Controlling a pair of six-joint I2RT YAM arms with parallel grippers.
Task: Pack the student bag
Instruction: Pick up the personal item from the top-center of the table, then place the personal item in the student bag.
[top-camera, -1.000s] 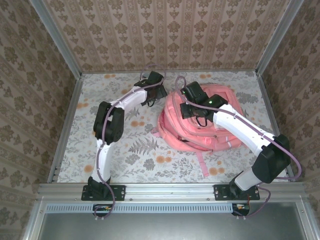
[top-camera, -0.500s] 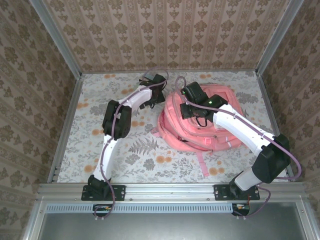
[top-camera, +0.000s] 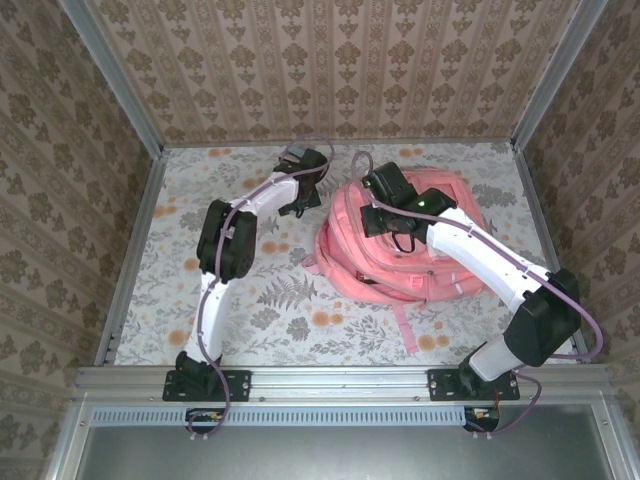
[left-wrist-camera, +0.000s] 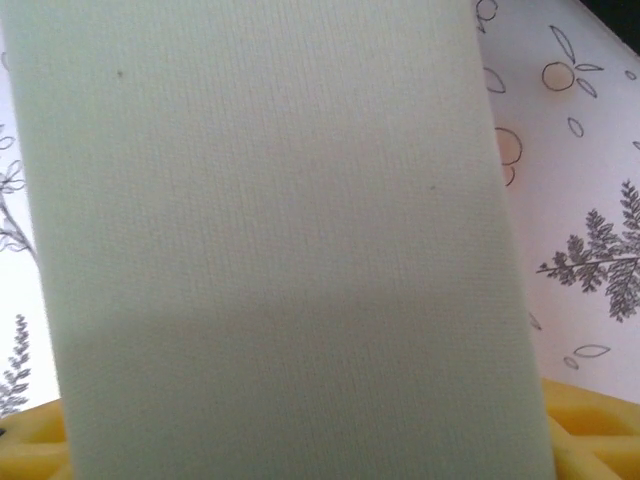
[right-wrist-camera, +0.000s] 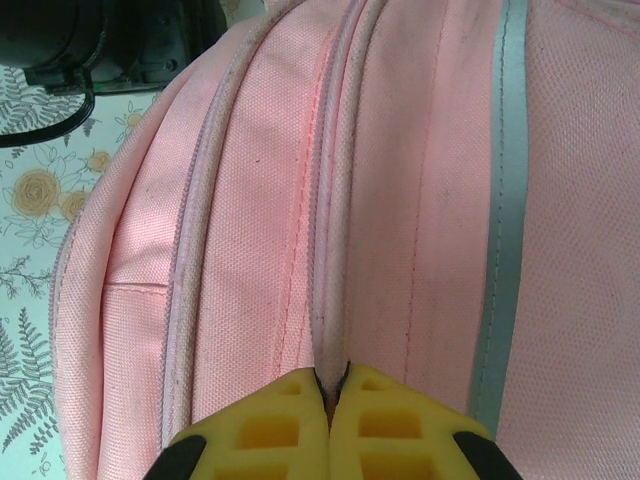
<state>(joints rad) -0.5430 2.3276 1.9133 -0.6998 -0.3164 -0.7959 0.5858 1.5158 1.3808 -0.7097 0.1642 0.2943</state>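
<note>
On the floral table (top-camera: 170, 290), the right tool (right-wrist-camera: 329, 384) pinches the student bag (right-wrist-camera: 410, 190).

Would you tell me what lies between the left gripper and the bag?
In the top view, a narrow bare strip of tablecloth separates the left gripper from the bag.

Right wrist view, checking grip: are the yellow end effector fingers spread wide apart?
No, the right end effector is shut, tips against the large pink fabric backpack.
</note>
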